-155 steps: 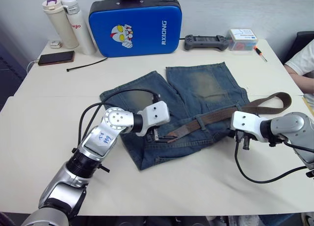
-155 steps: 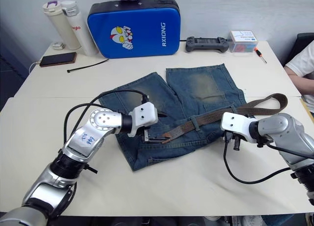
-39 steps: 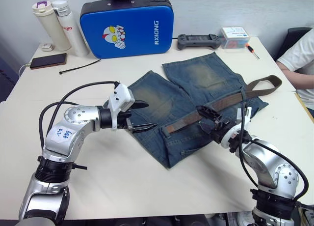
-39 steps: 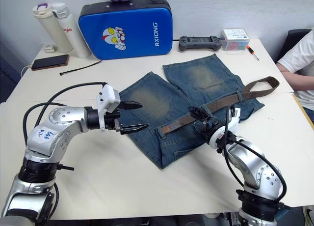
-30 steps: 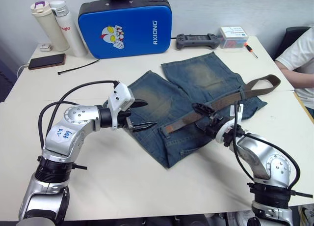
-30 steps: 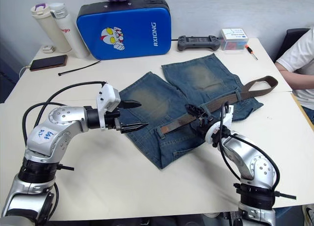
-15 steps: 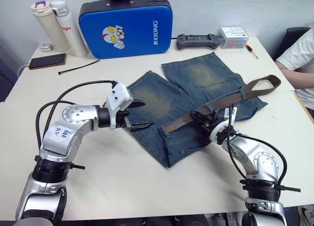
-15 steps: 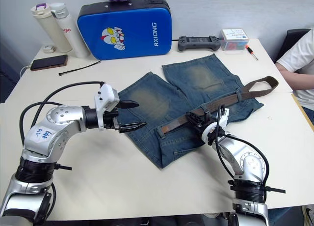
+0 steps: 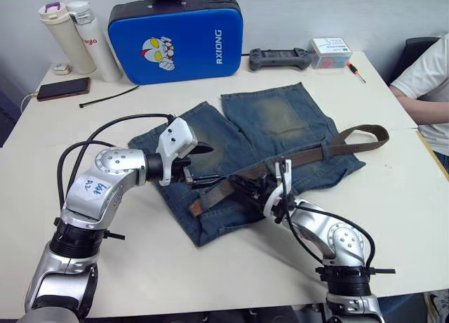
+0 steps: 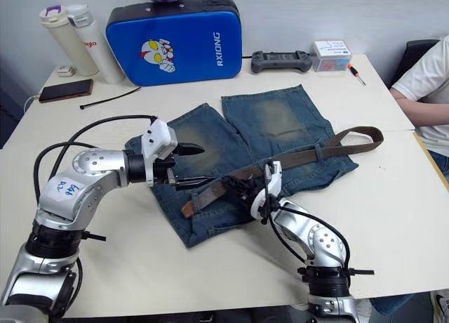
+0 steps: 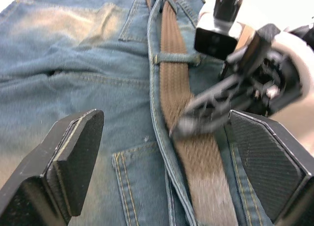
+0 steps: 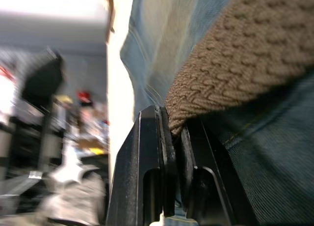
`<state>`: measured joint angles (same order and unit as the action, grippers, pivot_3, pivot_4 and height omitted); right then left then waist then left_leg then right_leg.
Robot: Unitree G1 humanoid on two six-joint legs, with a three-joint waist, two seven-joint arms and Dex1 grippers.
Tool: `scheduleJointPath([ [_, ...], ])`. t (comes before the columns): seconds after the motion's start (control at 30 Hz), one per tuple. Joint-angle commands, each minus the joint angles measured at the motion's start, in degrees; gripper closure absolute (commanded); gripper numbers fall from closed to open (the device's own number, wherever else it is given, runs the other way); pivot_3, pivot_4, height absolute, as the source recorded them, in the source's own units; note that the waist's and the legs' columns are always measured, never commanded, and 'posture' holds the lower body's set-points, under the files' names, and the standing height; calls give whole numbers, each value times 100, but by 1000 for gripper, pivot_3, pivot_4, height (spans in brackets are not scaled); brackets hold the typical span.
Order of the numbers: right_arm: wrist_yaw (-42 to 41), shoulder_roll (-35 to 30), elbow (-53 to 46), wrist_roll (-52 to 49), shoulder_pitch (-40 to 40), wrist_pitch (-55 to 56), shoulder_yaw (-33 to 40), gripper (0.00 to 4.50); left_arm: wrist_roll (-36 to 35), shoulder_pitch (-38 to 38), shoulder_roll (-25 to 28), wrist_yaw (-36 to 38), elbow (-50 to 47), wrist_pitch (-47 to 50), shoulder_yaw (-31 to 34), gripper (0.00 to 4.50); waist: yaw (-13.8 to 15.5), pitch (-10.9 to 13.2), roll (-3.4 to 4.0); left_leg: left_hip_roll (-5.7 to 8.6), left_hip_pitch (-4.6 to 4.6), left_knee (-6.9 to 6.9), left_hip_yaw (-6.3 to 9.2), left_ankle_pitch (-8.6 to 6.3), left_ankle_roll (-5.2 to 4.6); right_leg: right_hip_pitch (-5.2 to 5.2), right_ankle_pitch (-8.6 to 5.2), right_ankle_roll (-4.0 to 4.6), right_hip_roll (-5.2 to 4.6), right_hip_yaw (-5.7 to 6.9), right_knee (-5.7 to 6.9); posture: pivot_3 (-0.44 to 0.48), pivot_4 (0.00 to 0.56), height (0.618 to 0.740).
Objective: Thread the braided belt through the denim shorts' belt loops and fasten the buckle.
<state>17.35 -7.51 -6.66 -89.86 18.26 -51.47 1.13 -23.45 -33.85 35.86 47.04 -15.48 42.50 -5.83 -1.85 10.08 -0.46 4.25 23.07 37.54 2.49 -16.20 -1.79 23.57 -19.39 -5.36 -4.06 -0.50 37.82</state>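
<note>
A: Hidden or unclear?
B: The right gripper (image 10: 247,191) covers part of the belt (image 10: 298,156) at the waistband of the shorts (image 10: 273,126). The belt's near end, just left of that gripper, is too small to read; no buckle can be made out. At the table's right edge a person's sleeve (image 10: 428,81) is cut off by the frame.

A: Gripper states?
B: Right gripper is clenched on the belt; the wrist view shows braided strap pinched between its fingers (image 12: 164,152). Left gripper (image 9: 205,165) is spread wide, holding nothing, hovering over the shorts just left of the right gripper.

A: Where is the belt?
B: Along the waistband. It runs under two belt loops (image 11: 175,58) beyond the right gripper, then ends in a free curve off the shorts' far right edge.

A: Counts?
B: One pair of shorts, one belt, two bottles (image 9: 70,35), one phone (image 9: 63,88), one cable tie (image 9: 116,95), one controller (image 9: 280,55), one small box (image 9: 330,50), one screwdriver (image 9: 356,71), one blue case (image 9: 175,36).

A: Writing?
B: "RXIONG" on the case, beside a cartoon figure. The label on the left arm is not legible.
</note>
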Motion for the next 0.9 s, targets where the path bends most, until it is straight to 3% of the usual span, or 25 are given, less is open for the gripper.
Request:
scheduleJointPath([
  [0.03,-235,-10,38,607,185,-217,-355,4454,-9,-120,-27,61,-58,-78,-34,0,4,0,0,0,0,-2,2,2,3,2,0,0,0,1,1,0,150,740],
  [0.23,-327,11,31,812,202,-336,-221,4454,34,-109,-10,100,-7,-153,-65,0,2,-3,-5,-1,-1,-3,2,2,4,1,0,0,1,1,3,0,150,740],
  [0.37,-107,-86,-336,139,157,-508,67,3078,58,-71,29,130,-17,-194,-65,0,24,-3,-6,0,0,-5,3,2,4,2,0,0,0,1,1,0,150,740],
  [0.5,162,-524,-772,-259,75,-626,246,1068,71,24,168,251,10,-204,-41,0,30,-3,-5,2,4,-9,4,2,3,5,0,0,-2,1,-2,0,150,740],
  [0.53,139,-682,-905,-346,58,-667,264,737,76,57,226,284,21,-203,-29,0,32,-3,-5,2,4,-8,4,2,2,3,0,0,-2,2,-5,0,150,740],
  [0.7,-966,-1895,-1925,-117,77,-1021,271,737,-58,298,635,574,-30,-114,134,0,27,-1,-5,2,7,-11,2,0,-1,4,-1,2,-2,1,-10,0,150,740],
  [0.8,-2729,-3408,-2495,1376,129,-878,128,737,-644,646,966,890,-215,523,475,0,35,1,-2,1,8,-14,3,-1,-4,2,-2,3,-2,1,-16,0,150,740],
  [0.87,-3485,-4165,-2300,2261,181,-608,-18,737,-857,765,977,772,-215,813,714,0,43,7,8,4,12,-8,-2,-9,-17,0,-2,3,-5,0,-24,0,150,740],
  [0.9,-3870,-4481,-2043,2628,234,-399,-31,1244,-906,790,954,617,-160,942,841,0,49,7,-4,4,10,-4,2,-11,-21,-8,-2,3,-5,3,-33,0,150,740],
])
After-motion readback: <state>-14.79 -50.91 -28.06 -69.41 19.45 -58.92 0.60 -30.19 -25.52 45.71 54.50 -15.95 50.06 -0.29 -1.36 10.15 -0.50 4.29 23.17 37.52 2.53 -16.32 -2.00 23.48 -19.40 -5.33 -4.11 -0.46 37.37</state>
